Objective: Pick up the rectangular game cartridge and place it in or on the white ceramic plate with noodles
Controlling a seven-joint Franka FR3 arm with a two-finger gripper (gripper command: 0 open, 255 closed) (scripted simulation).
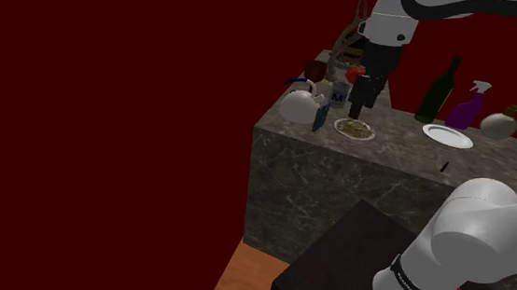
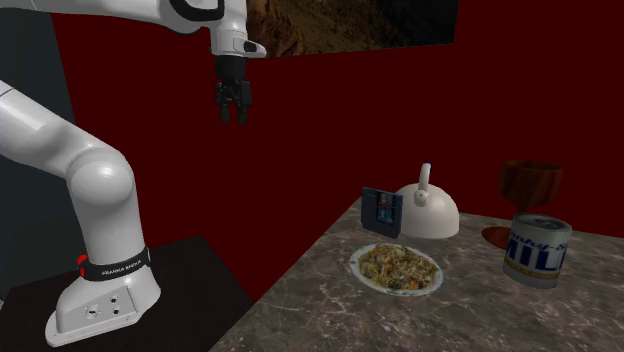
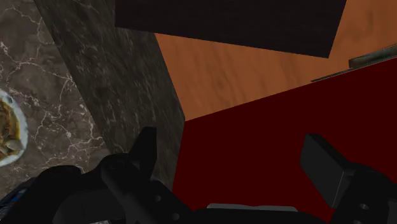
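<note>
Hand is up in the air, fingers apart, nothing between them. In the second exterior view it hangs off the desk's edge, well apart from the things on top. The wrist view looks down past that edge to the floor.

Desk is a dark block veined like marble. Game cartridge stands on edge near the desk's corner, tilted back against a white kettle. Noodle plate lies flat just beside it, towards the second exterior view's camera. A can and a brown goblet sit to that view's right.

Further along in the shoulder view are a dark wine bottle, a purple spray bottle and an empty white plate.

Room: dark red wall, orange wood floor, black stand beside the desk, and a picture high on the wall.
</note>
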